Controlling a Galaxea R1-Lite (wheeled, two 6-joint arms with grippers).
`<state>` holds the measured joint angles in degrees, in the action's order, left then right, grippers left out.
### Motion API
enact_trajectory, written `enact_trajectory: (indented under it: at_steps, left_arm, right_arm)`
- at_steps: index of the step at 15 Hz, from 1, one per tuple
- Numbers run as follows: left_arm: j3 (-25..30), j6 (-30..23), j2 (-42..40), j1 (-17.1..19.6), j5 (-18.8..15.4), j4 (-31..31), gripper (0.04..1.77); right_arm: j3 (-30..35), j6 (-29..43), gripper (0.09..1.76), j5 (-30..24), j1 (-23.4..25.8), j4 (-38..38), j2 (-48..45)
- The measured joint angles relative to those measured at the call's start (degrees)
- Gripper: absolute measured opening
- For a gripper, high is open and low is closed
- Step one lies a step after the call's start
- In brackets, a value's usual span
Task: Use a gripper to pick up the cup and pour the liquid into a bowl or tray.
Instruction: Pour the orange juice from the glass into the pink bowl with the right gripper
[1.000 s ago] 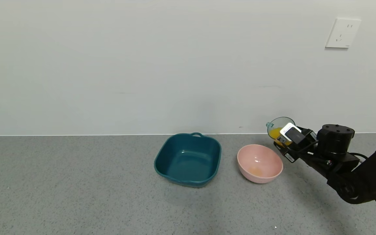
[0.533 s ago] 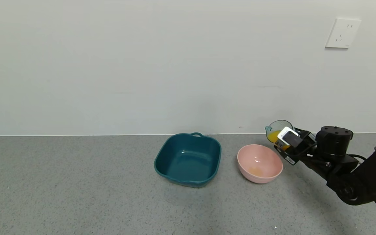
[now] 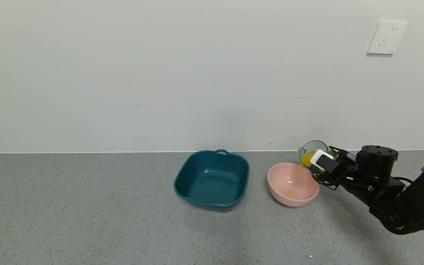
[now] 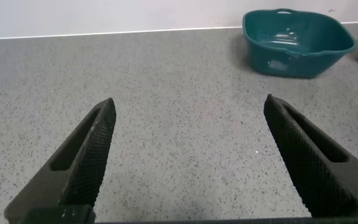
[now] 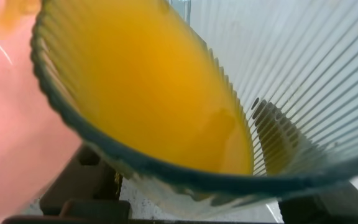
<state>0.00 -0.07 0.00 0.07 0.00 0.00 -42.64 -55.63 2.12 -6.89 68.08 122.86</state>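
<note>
The right gripper (image 3: 320, 164) reaches in low from the right, its fingers closed around the tilted cup (image 3: 312, 151) just above the pink bowl's (image 3: 280, 195) right rim. A thin stream of orange liquid (image 3: 299, 172) falls close to that rim, so tipping faster could splash it onto the desk (image 3: 87, 213). The left gripper (image 4: 188, 162) hangs idle over bare desk, fingers spread wide and holding nothing.

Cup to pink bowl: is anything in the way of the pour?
Nothing visible. The right gripper holds the cup tipped over the pink bowl rim, and juice already falls straight in. The teal tray sits apart.
</note>
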Motion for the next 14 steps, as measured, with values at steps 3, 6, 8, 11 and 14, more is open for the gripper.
enact_trajectory:
  at_steps: [3,6,8,11,14]
  left_arm:
    - [0.00,0.00,0.00,0.00,0.00,0.00,1.72]
    - [0.00,0.00,0.00,0.00,0.00,0.00,1.72]
    - [0.00,0.02,0.00,0.00,0.00,0.02,1.72]
    - [0.00,0.00,0.00,0.00,0.00,0.00,1.72]
    - [0.00,0.00,0.00,0.00,0.00,0.00,1.72]
  right_arm:
    - [0.28,-2.97,1.35,0.20,-0.07,0.21,0.16]
    - [0.41,-6.03,1.35,0.09,-0.24,0.21,0.18]
    - [0.45,-7.70,1.35,0.07,-0.33,0.21,0.11]
    - [0.59,-9.06,1.35,0.07,-0.33,0.18,-0.01]
    - [0.69,-10.54,1.35,0.07,-0.35,0.16,-0.17]
